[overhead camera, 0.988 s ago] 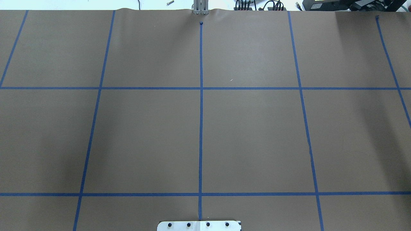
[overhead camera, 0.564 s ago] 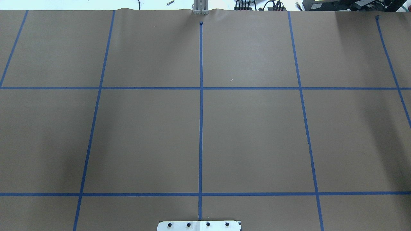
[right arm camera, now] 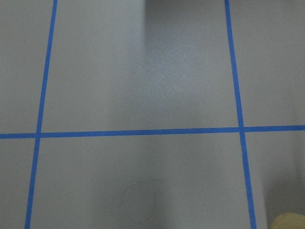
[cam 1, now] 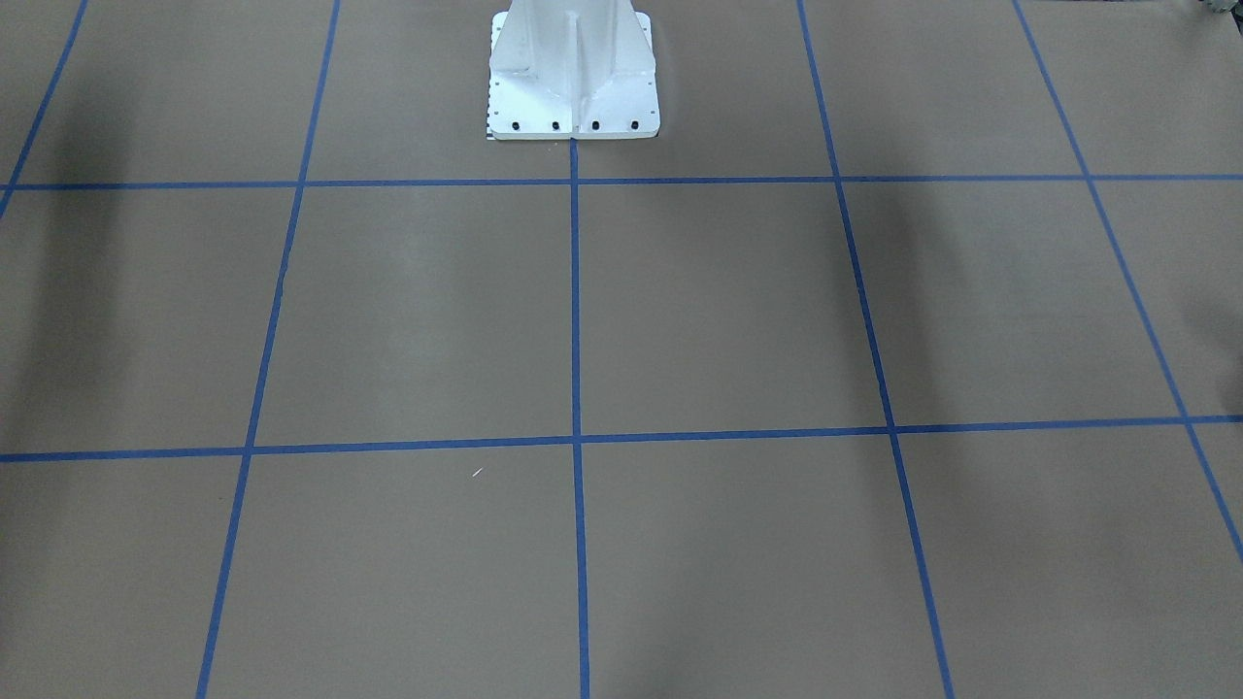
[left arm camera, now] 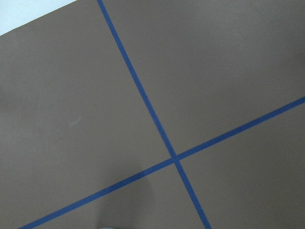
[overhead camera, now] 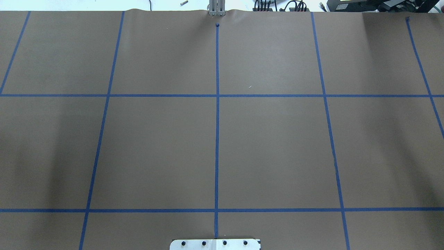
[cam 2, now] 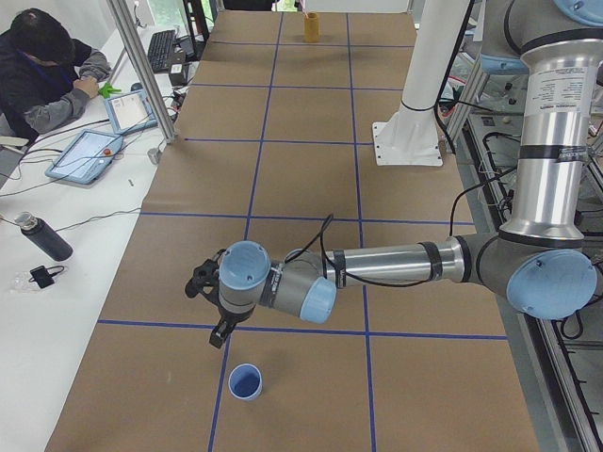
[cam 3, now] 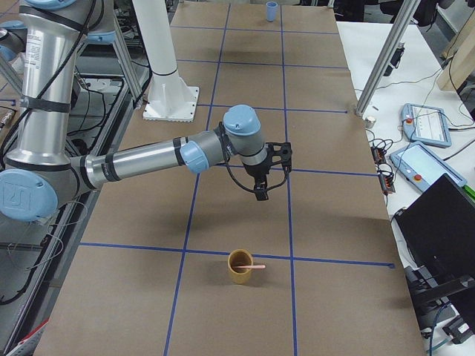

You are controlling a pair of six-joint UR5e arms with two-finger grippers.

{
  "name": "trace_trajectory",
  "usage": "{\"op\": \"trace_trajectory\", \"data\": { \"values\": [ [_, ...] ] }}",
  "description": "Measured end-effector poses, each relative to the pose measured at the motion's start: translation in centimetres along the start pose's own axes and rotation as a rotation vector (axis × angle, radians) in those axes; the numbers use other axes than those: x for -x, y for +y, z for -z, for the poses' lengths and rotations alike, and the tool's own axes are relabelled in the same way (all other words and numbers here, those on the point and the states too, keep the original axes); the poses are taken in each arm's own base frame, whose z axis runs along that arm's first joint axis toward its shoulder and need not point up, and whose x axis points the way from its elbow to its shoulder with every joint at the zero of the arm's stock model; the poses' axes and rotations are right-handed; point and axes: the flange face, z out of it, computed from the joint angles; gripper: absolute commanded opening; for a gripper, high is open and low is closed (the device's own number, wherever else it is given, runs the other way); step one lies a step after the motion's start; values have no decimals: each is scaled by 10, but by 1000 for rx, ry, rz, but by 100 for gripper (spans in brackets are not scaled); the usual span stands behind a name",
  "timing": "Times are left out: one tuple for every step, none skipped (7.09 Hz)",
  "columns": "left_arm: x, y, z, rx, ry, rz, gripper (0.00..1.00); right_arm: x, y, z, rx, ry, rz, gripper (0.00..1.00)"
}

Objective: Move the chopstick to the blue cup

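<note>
The chopstick [cam 3: 254,265] is sitting in a tan cup [cam 3: 238,276] at the right end of the desk [cam 3: 111,297], w/ one end poking out over the rim on the side away from the robot. The blue cup [cam 2: 246,382] is standing upright at the left end, well apart from it. The left gripper [cam 2: 216,328] is hovering above the desk near the blue cup; the right gripper [cam 3: 261,191] is hovering near the tan cup. Fingers on both: can't tell whether spread or pressed together, since only side views are showing them.

Chopstick [cam 3: 256,265] in tan cup [cam 3: 237,279], blue cup [cam 2: 246,382] upright
</note>
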Motion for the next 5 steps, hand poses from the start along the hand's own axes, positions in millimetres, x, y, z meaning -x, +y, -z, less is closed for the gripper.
{"op": "trace_trajectory", "data": {
  "values": [
    [14, 17, -17, 11, 2, 12, 98, 11, 2, -5, 5, 3, -6, 100],
    [21, 28, -28, 24, 5, 24, 98, 16, 3, -6, 7, 5, -7, 100],
    [25, 36, -38, 42, 8, 32, 98, 17, 3, -7, 8, 6, -7, 100],
    [25, 40, -50, 64, 4, 30, 98, 18, 4, -8, 8, 7, -6, 100],
    [24, 45, -62, 84, -5, 22, 98, 18, 4, -8, 8, 7, -7, 100]
  ]
}}
